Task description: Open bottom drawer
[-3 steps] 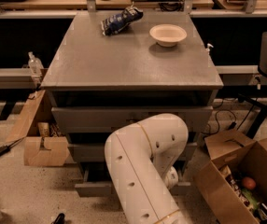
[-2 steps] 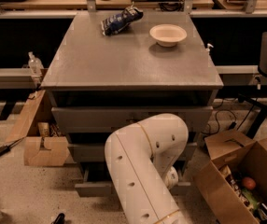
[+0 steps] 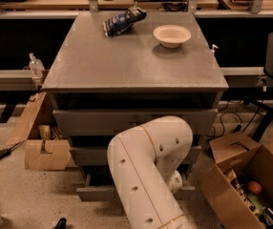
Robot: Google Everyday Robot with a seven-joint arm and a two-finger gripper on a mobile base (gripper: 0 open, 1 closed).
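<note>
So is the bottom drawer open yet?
Partly, it seems. Done: the bottom drawer looks pulled out a little, with a dark gap above its front. In hand: the arm bends down in front of it; the gripper is hidden behind the arm, low by that drawer. Left: pulling it out the rest of the way.

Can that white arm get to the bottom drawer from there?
Probably yes: the arm bends down right at the bottom drawer, with nothing visible in the way. The gripper is hidden behind the arm's bend, so contact can't be confirmed.
</note>
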